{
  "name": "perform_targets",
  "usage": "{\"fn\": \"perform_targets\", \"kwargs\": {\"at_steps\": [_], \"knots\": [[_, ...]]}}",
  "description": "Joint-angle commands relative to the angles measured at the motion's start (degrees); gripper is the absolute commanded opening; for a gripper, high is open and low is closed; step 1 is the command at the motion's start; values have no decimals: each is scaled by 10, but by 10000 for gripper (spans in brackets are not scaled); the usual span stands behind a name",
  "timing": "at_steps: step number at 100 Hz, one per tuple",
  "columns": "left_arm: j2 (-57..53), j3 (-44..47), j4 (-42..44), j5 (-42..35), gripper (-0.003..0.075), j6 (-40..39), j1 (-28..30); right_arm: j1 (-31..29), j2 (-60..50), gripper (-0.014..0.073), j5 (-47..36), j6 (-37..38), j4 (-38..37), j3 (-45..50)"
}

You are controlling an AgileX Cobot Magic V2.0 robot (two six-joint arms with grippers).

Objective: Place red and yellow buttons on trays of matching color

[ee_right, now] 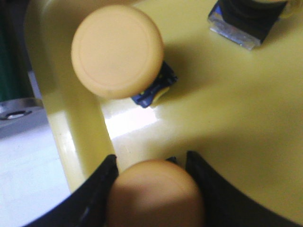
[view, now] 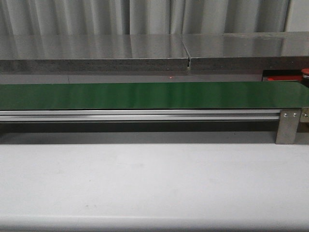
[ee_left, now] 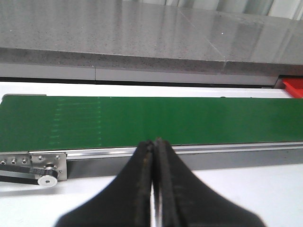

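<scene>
Right wrist view shows what no other camera does: the right gripper (ee_right: 154, 189) clamped on a yellow button (ee_right: 155, 195), its rounded cap filling the gap between the two black fingers (ee_right: 90, 198), over the floor of a yellow tray (ee_right: 236, 127). Just beyond the jaws a second yellow button (ee_right: 117, 51) stands on the tray near its raised rim, a blue and yellow base showing under its cap, and a third piece with a dark body (ee_right: 246, 21) sits further off at the frame's edge.

Left wrist view has the left gripper (ee_left: 154, 144) with jaws pressed together on nothing, hovering beside the near rail of the green conveyor belt (ee_left: 156, 120) — the belt bare — and a corner of the red tray (ee_left: 294, 88) beyond the belt's far edge.

Front view catches neither arm; it shows the belt running across, the red tray (view: 282, 77) at its right end, and a dark-red button (view: 305, 75) cut off by the frame edge.
</scene>
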Motion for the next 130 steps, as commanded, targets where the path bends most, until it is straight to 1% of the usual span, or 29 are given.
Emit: {"fn": "perform_targets", "kwargs": {"at_steps": [1,6,13,31,38,42,59,68,93,109,120,130], "knots": [[2,-16,-15,-41,-19,-2,-5,-5,-18,209,-14,1,7,-12],[2,-16,-15,-41,-19,-2,-5,-5,-18,222,-9,1,7,-12],[2,-16,-15,-41,-19,-2,-5,-5,-18,280,-5,0,7,-12],[2,-16,-15,-41,-19,-2,-5,-5,-19,538,4,0,7,-16],[2,-16,-15,-41,-19,-2,-5,-4,-25,597,9,0,7,-18],[2,-16,-15,-41,-19,-2,-5,-4,-30,610,8,0,7,-18],[2,-16,-15,-41,-19,-2,-5,-3,-85,612,-12,0,7,-20],[2,-16,-15,-41,-19,-2,-5,12,-130,612,-29,-4,7,-21],[2,-16,-15,-41,-19,-2,-5,106,-277,612,-41,-43,7,-21],[2,-16,-15,-41,-19,-2,-5,152,-351,609,-21,-65,7,-19],[2,-16,-15,-41,-19,-2,-5,172,-388,571,1,-72,7,-9],[2,-16,-15,-41,-19,-2,-5,180,-417,496,19,-76,7,12]]}}
